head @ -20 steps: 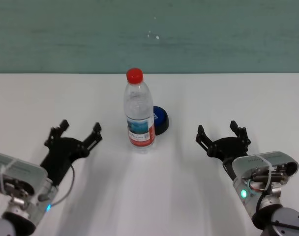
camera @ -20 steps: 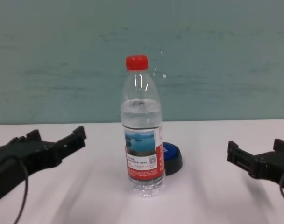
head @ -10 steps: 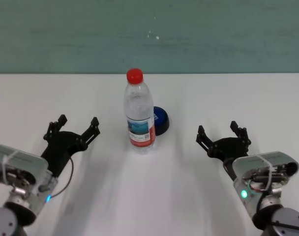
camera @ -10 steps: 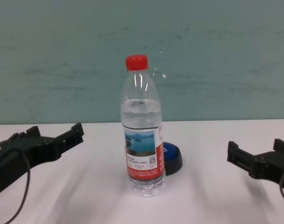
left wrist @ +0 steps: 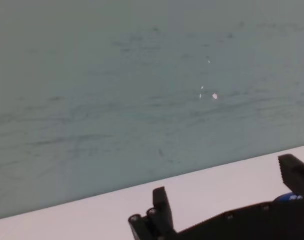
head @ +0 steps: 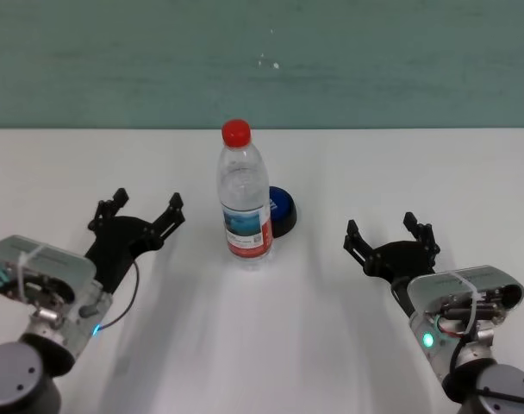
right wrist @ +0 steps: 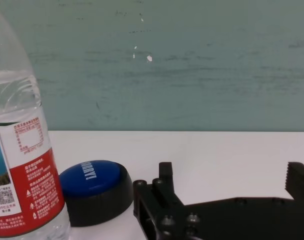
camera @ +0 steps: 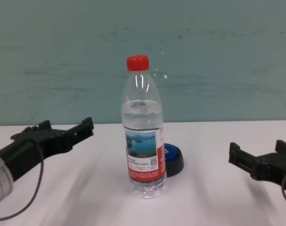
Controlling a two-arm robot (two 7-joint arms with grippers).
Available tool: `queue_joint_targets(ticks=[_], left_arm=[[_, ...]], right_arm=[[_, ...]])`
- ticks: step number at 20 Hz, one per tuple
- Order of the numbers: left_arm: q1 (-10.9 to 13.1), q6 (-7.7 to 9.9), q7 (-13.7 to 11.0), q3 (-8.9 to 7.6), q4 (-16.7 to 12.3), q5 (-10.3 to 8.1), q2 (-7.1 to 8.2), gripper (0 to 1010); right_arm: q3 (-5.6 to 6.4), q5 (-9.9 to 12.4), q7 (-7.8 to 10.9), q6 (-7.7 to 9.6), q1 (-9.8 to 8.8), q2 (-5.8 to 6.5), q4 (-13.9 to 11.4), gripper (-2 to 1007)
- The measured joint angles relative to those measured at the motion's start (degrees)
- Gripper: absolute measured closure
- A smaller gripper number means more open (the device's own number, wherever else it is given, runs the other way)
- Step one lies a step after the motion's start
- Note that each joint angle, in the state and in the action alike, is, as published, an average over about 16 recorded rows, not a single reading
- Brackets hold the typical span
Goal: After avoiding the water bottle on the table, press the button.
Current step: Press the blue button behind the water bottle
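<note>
Water bottle [head: 243, 203] upright, part-filled, red-capped, button [head: 282, 210] just behind

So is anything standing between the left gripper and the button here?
Yes. The water bottle stands upright just in front of the button, on the left gripper's side, partly hiding it. The right gripper, open like the left, has bare table between it and the button.

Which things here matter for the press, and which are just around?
Job:
- button, behind the bottle
- bottle, upright, to avoid
- left gripper, open
- right gripper, open

Just around:
- table
- teal wall
</note>
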Motion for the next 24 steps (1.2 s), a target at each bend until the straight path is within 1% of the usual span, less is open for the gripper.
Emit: queue_joint_targets(ticks=[7,24], left_arm=[[-2.7,-0.08,0.0,0.70,2.6,0.14,-0.48,0],[-8.7,-0.23,0.0,1.48,9.3,0.24,-1.51,0]], right_arm=[[0.00,0.0,0.00,0.00,0.00,0.00,0.0,1],[0.00,0.0,0.00,0.00,0.00,0.00,0.0,1]])
